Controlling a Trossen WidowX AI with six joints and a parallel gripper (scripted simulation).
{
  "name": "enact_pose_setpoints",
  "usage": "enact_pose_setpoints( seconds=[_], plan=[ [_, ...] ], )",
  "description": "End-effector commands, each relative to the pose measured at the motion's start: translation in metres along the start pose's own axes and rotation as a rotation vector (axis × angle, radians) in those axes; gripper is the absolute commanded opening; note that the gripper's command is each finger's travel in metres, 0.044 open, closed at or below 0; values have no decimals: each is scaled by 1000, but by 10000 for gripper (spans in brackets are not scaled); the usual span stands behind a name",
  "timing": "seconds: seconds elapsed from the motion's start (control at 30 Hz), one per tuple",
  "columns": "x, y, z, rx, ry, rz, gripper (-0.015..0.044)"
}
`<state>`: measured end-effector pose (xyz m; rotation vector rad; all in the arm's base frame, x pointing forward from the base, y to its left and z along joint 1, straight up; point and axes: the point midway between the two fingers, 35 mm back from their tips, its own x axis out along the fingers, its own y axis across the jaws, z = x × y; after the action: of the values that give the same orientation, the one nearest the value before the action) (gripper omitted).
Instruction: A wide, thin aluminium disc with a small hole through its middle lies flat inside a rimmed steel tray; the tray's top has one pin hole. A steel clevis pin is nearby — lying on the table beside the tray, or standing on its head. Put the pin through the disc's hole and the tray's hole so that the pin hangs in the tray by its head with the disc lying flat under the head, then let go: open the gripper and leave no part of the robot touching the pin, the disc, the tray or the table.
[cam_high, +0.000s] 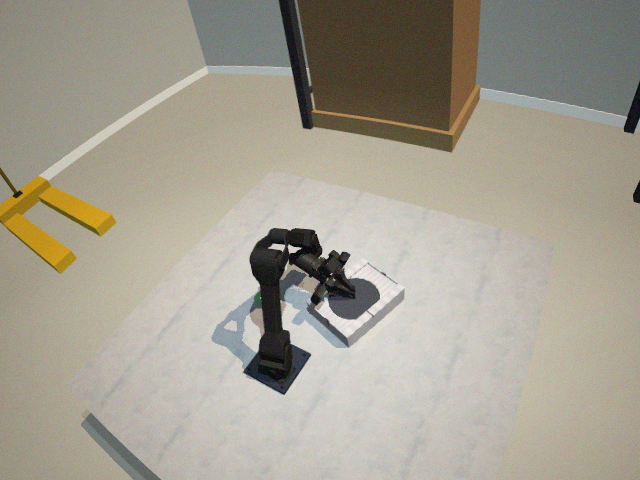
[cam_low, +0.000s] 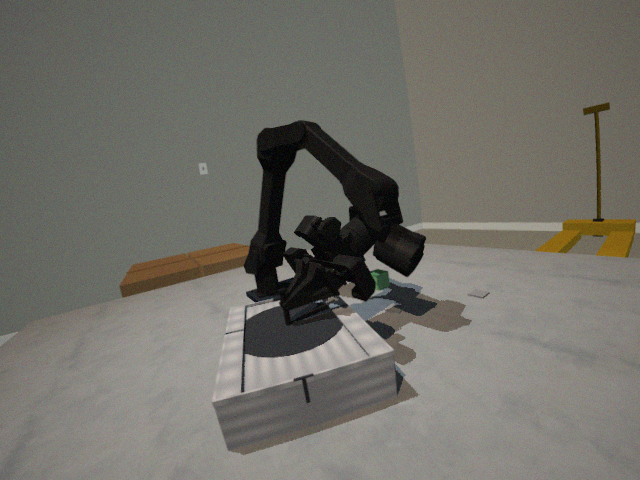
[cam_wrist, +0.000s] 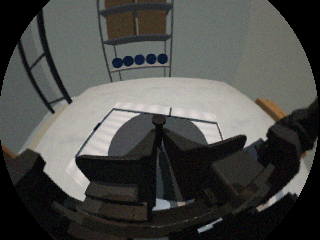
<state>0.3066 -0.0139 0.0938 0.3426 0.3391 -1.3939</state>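
The gripper (cam_high: 354, 293) (cam_low: 287, 314) (cam_wrist: 158, 131) is positioned over the tray (cam_high: 350, 336) (cam_low: 310, 405) (cam_wrist: 90, 142), its fingers nearly closed and grasping the clevis pin (cam_wrist: 159, 120); from here, the pin's round head is visible at the fingertips in the wrist view, while its shank is hidden between the fingers

The disc (cam_high: 368, 297) (cam_low: 289, 341) (cam_wrist: 127, 137) lies flat inside the tray rim, beneath the fingertips; its central hole is covered, so whether the pin enters it cannot be told, nor can contact between fingertips and disc be confirmed

The arm (cam_high: 271, 304) (cam_low: 330, 155) rises from a dark base plate (cam_high: 301, 356) (cam_low: 253, 296) beside the tray and bends downward to the disc; a green block (cam_high: 258, 298) (cam_low: 381, 279) rests on the table (cam_high: 439, 361) (cam_low: 516, 387) (cam_wrist: 200, 90), apart from the tray
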Motion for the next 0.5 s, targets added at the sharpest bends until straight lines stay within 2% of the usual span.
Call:
enact_pose_setpoints(
  seconds=[0.0,0.47],
  plan=[
    [1,-3,-1,-3,2,-5,0],
    [1,-5,-1,-3,2,-5,0]
  ],
)
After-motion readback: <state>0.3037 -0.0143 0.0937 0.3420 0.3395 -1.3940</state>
